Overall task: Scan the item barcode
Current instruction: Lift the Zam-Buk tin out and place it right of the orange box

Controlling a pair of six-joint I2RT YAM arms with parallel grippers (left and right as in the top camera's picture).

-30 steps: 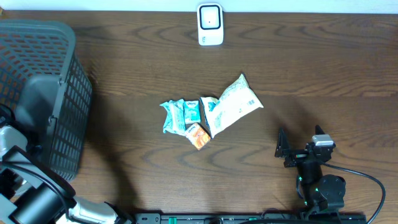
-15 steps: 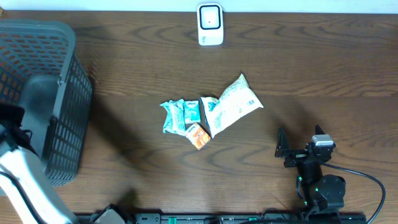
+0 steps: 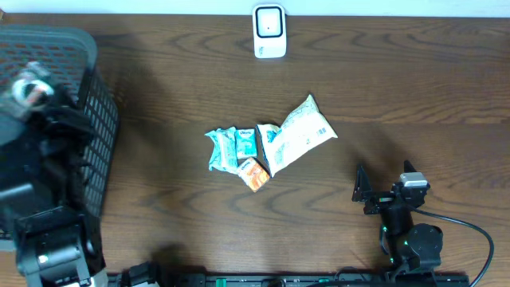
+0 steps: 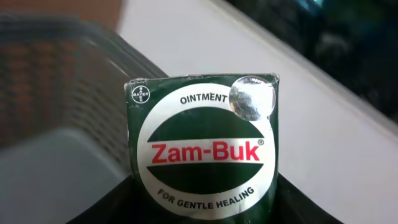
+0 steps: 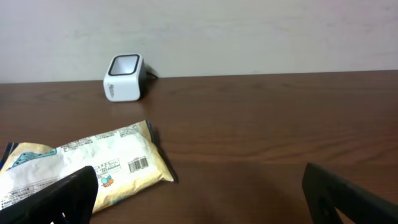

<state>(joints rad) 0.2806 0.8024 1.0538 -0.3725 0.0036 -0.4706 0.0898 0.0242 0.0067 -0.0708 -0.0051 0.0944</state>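
A green Zam-Buk ointment box fills the left wrist view, label facing the camera. My left gripper is shut on its lower end, above the grey basket at the table's left. In the overhead view that box shows only as a blur at the arm's tip. The white scanner stands at the far edge of the table; the right wrist view also shows the scanner. My right gripper rests open near the front right, with nothing between its fingers.
A white pouch with a barcode, teal packets and a small orange packet lie in the table's middle. The pouch lies left of the right gripper. A white wall runs behind the table.
The left arm has swung up from the front left corner to over the basket, carrying the green box. The right arm and the items in the middle have not moved.
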